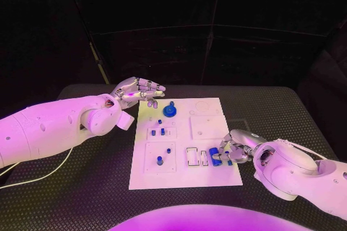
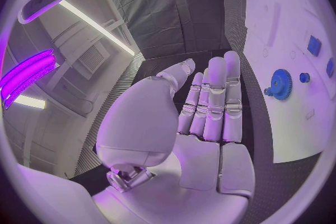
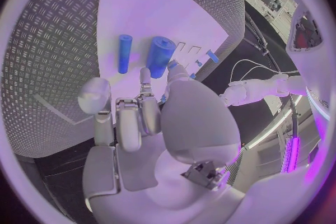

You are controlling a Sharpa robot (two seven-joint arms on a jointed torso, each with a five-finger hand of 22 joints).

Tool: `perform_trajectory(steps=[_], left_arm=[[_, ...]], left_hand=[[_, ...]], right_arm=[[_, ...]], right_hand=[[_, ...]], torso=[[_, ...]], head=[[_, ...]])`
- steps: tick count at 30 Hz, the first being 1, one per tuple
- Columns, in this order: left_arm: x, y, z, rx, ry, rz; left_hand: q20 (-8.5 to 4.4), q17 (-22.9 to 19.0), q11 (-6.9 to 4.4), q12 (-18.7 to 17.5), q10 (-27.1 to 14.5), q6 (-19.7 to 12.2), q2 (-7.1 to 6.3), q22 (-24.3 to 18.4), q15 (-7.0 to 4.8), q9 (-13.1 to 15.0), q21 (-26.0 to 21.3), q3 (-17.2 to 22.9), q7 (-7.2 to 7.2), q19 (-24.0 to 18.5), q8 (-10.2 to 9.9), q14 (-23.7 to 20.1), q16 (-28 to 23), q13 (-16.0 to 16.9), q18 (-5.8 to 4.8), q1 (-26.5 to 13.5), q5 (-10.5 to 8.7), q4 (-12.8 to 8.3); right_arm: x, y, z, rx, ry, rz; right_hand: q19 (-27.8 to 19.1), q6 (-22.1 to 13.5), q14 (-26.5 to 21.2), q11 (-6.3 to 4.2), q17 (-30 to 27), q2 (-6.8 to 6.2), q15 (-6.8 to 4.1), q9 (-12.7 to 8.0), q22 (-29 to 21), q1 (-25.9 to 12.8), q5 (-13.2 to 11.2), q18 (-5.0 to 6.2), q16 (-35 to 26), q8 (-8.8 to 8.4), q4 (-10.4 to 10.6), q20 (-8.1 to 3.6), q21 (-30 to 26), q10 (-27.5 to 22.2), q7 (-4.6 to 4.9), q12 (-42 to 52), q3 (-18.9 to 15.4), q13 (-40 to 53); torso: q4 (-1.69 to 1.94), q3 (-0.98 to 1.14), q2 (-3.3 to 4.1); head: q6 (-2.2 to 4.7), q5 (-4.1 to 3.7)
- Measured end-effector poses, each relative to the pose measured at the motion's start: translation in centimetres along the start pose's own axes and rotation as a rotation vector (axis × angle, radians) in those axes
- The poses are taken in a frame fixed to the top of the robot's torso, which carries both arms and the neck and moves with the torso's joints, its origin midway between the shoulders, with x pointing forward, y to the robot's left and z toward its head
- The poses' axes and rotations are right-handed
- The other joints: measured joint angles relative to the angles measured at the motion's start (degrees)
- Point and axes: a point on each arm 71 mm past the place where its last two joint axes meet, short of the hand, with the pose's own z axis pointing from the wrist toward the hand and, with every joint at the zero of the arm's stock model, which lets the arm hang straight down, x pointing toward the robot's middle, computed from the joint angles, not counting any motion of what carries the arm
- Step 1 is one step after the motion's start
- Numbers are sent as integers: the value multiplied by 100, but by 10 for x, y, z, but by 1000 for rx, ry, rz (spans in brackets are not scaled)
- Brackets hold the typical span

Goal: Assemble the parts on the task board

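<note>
Right hand [image 1: 237,147] fingertips at a blue cylinder [image 1: 214,154] on the board's [image 1: 181,178] near right — hold unclear, could roll; left hand [image 1: 137,92] fingers straight, empty.

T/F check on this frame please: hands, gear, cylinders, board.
1. The left hand holds the gear. False: its fingers are straight and hold nothing; the gear lies on the board.
2. The right hand is at the board's near right part, by the thick cylinder. True.
3. The gear is blue. True.
4. The thick cylinder lies off the board on the black table. False: it is on the board.
5. A thinner cylinder lies beside the thick one. True.
</note>
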Motion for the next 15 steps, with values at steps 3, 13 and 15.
perform_trajectory(steps=[3,13,15], left_arm=[[0,0,0,0,1,0],[0,0,-1,0,0,0],[-1,0,-1,-1,0,0]], left_hand=[[0,0,0,0,0,0,0,0,0,0,0,0,0,0,0,0,0,0,0,0,0,0],[0,0,0,0,0,0,0,-4,0,0,0,0,0,0,0,0,0,0,0,0,0,0],[0,0,0,0,0,0,0,-4,0,0,0,0,0,0,0,0,0,0,0,0,0,0]], right_arm=[[2,0,3,2,5,-4],[8,1,14,7,13,-23],[9,3,15,0,11,-29]], right_hand=[[0,0,0,2,0,0,0,8,5,0,0,0,0,33,-9,0,0,-2,0,0,-10,0],[0,-39,0,21,-1,9,0,76,27,9,-23,0,0,73,-30,0,21,-21,1,0,-33,0],[0,-37,0,21,-1,16,0,85,27,17,-27,0,0,85,-26,0,21,-21,3,0,-37,0]], torso=[[-1,0,0],[2,4,-1],[3,4,-1]], head=[[-8,3],[-47,15],[-53,19]])
